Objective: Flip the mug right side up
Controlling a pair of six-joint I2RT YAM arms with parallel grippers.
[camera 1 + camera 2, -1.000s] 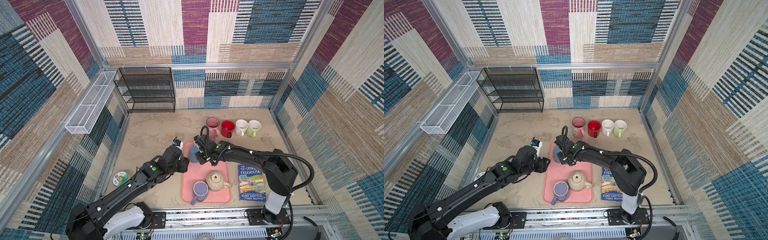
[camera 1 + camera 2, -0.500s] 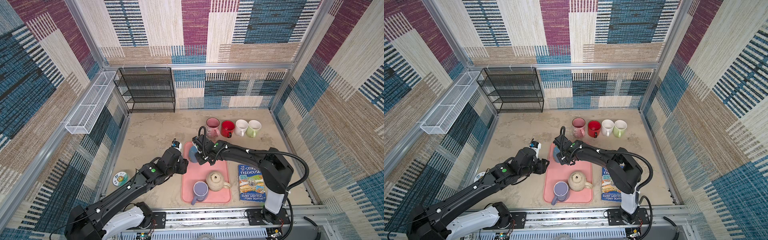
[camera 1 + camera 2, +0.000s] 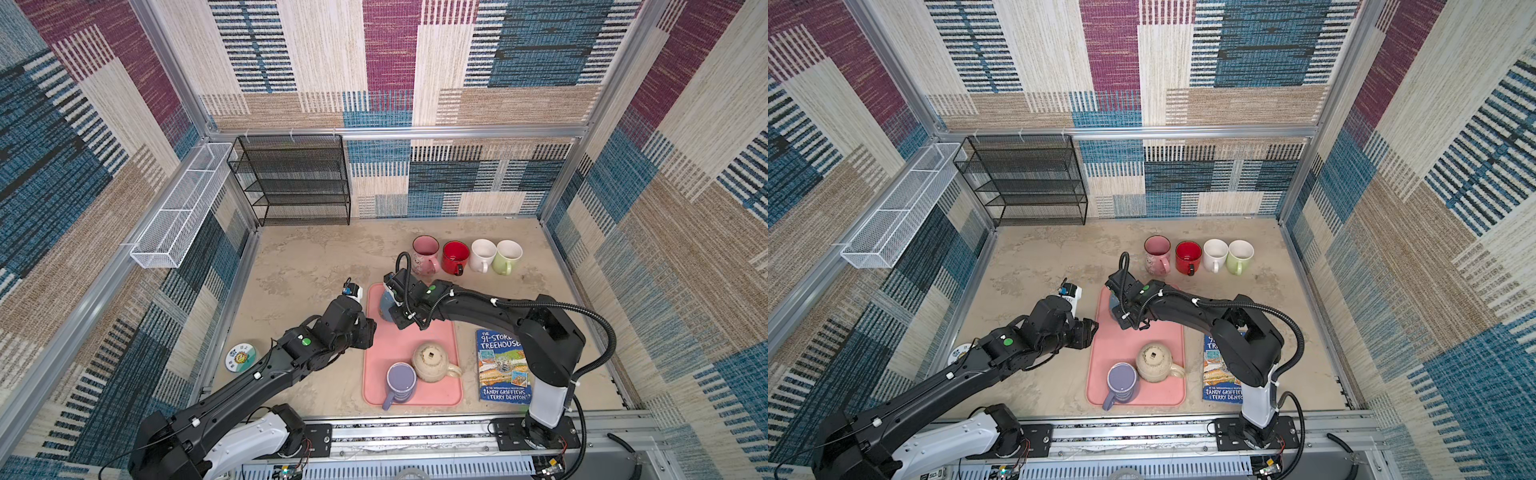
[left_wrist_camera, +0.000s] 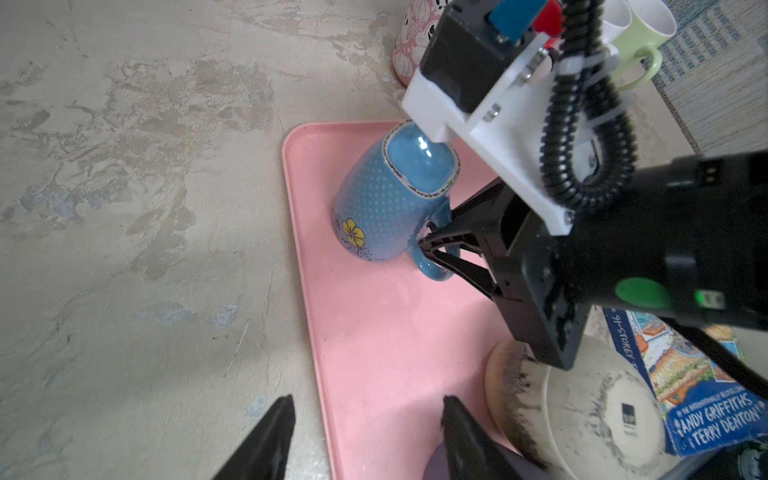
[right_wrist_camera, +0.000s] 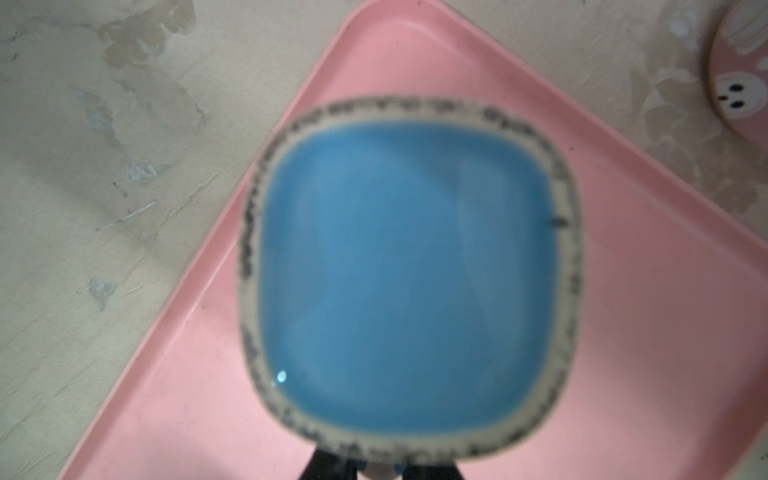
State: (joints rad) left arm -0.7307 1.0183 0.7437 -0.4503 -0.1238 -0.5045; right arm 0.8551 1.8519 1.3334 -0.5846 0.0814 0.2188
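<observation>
On tray (image 4: 374, 332), mug (image 4: 386, 208) inverted, base upward

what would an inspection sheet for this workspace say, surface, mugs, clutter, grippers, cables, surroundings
surface: beige tabletop, pink tray front centre
job's things: blue mug base up on the tray's far end; not yet turned
clutter: beige mug base up and purple mug upright on the tray; pink mug, red mug, white mug, green mug upright in a back row; 91-Storey Treehouse book right of the tray; round disc at the left edge
grippers: right gripper shut on the blue mug's handle; left gripper open, empty, at the tray's left edge
cables: coiled cable looped at the right wrist
surroundings: black mesh shelf at the back, white wire basket on the left wall
</observation>
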